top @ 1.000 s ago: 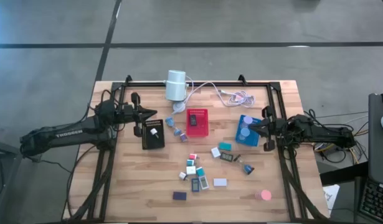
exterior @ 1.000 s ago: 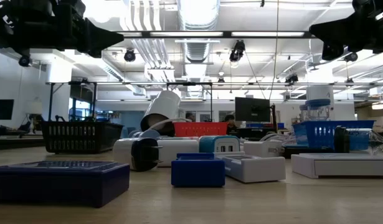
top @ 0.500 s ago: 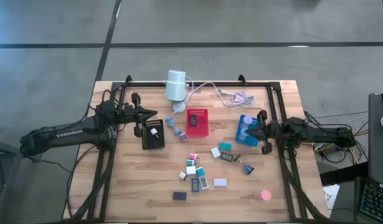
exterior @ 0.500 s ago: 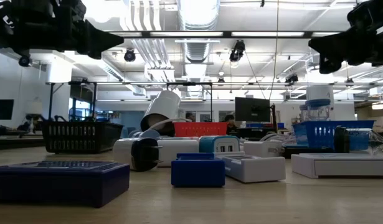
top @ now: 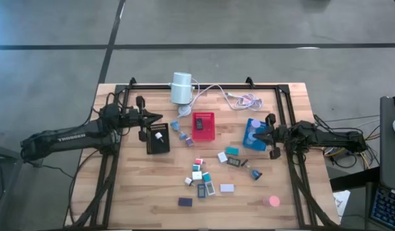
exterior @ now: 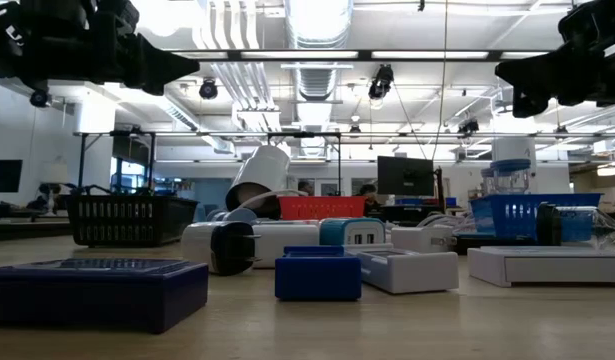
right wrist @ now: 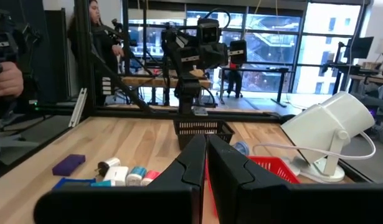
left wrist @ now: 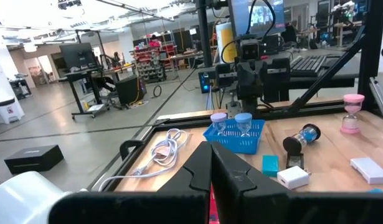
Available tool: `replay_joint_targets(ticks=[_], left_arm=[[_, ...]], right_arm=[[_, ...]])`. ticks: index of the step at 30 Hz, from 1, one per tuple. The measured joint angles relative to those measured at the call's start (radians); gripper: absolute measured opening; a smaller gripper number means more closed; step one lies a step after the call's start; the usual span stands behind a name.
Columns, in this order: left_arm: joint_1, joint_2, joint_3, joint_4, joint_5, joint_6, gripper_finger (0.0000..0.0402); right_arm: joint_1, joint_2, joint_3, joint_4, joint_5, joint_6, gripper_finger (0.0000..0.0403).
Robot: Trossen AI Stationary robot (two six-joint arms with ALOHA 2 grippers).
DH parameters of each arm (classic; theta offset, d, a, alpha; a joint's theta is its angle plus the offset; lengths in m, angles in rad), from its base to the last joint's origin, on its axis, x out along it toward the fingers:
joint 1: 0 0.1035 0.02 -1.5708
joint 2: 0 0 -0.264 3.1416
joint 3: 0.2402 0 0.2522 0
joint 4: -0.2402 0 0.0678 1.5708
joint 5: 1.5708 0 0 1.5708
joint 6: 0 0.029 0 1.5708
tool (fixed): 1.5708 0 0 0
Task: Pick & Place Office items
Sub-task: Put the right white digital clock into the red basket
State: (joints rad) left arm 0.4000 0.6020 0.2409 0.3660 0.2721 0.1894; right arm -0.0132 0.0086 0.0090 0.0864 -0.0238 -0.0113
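Right gripper (top: 259,138): dark two-finger claw, jaws pressed together, nothing held. It hangs above the table over the blue mesh tray (top: 255,145), which already carries two pale round pieces. Left gripper (top: 160,117): also closed and empty, waiting above the far corner of the black mesh tray (top: 158,146), in which one small white block (top: 159,135) lies.

Office items: most lie loose on the butcher-block wooden table (top: 133,186), well apart from both claws. Central cluster of tiny white, teal and dark blocks (top: 202,180) on the near half; a dark purple flat block (top: 185,201) near the front edge; a pink-capped hourglass (top: 270,201) at front right; a teal block (top: 232,151) and white block (top: 222,156) just beside each other near the blue tray. A red mesh tray (top: 203,126) sits mid-table holding one dark piece. White cylinder with cable (top: 182,88) at the far edge, not part of the job.

Handling, judged: pieces look light, rigid plastic, likely to skid on the wood if nudged. Grip across the short sides of each block.

Orientation: the purple block's long axis runs left-right; the teal block likewise. The clustered pieces lie at mixed angles, too small to read individually.
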Motion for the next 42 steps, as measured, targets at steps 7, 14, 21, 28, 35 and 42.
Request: replay_joint_targets(ticks=[7, 14, 21, 28, 35, 42], left_arm=[[0.000, 0.000, 0.000, 0.000, 0.000, -0.008, 0.0009], [0.000, 0.000, 0.000, 0.000, 0.000, -0.011, 0.0009], [0.000, 0.000, 0.000, 0.000, 0.000, -0.020, 0.0009], [0.000, 0.000, 0.000, 0.009, -0.001, -0.008, 0.0009], [0.000, 0.000, 0.000, 0.010, 0.000, 0.012, 0.0009], [-0.001, 0.000, 0.000, 0.022, -0.001, 0.020, 0.0009]], right_arm=[[0.000, 0.000, 0.000, 0.000, 0.000, -0.019, 0.0012], [0.000, 0.002, 0.000, 0.000, 0.000, -0.026, 0.0012], [0.000, 0.012, 0.046, 0.057, 0.000, -0.020, 0.0012], [0.000, 0.173, 0.269, -0.176, 0.000, 0.025, 0.0012], [0.000, 0.472, 0.533, -0.463, 0.000, 0.136, 0.0012], [0.073, 0.751, 0.734, -0.558, -0.001, 0.200, 0.0013]])
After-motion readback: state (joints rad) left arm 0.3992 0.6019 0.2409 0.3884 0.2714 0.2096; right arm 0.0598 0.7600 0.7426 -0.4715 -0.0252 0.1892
